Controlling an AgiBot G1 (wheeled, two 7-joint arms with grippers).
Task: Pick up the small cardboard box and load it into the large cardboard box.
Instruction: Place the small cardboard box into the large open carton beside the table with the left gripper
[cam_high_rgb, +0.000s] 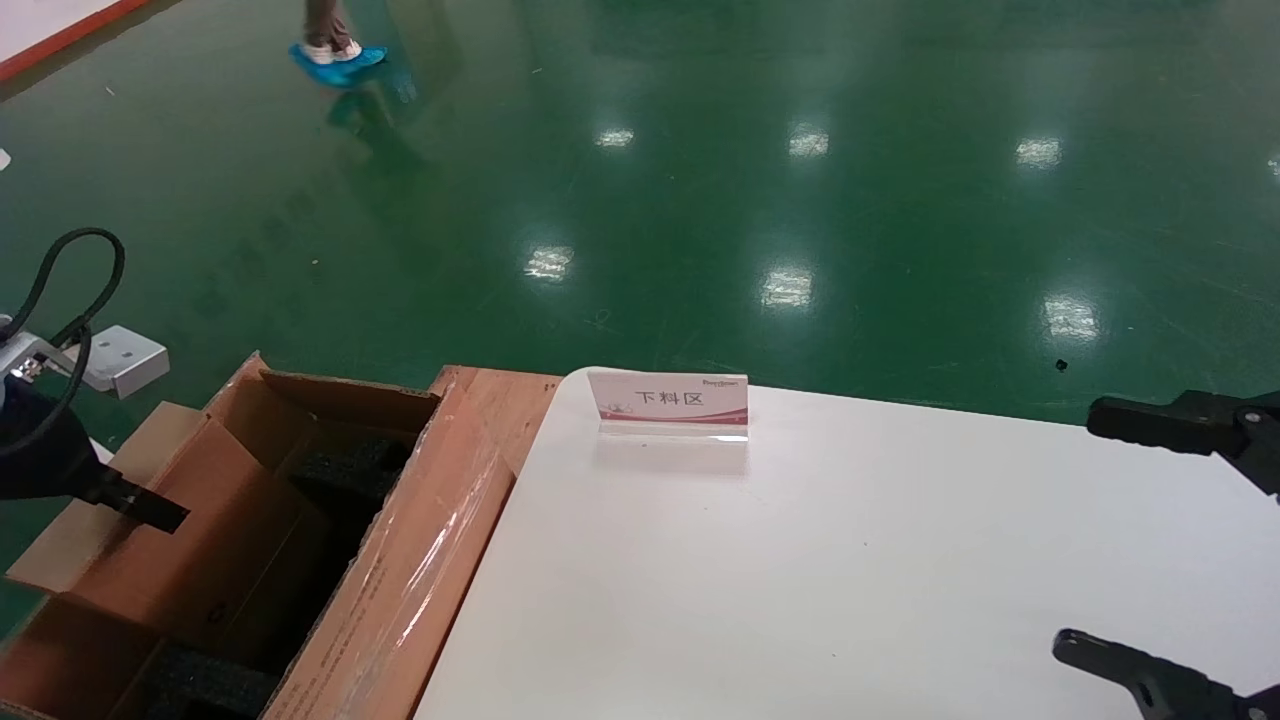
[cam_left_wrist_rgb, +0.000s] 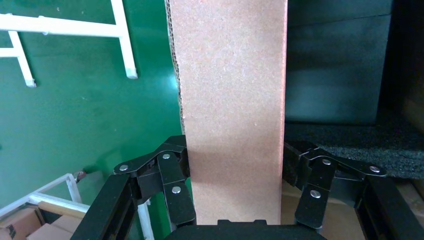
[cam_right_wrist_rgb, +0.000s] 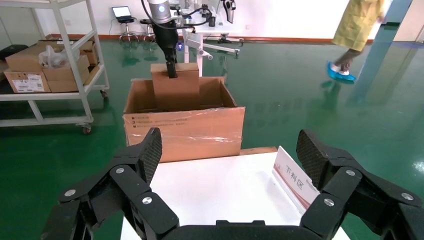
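Green glossy floor (cam_high_rgb: 700, 180) all round. White tabletop (cam_high_rgb: 850, 560) at centre, with a pink-and-white sign (cam_high_rgb: 668, 401) near its 12 o'clock edge. At 8 o'clock of the tabletop, touching its edge, the large cardboard box (cam_high_rgb: 400, 590), flaps open, black foam (cam_high_rgb: 350, 470) inside, clear tape on the near flap. Standing upright inside it, the small cardboard box (cam_left_wrist_rgb: 232, 110), clamped between the jaws of the left gripper (cam_left_wrist_rgb: 235, 187). At 4 o'clock, over the tabletop, the right gripper (cam_right_wrist_rgb: 230, 165), jaws spread wide, holding nothing.
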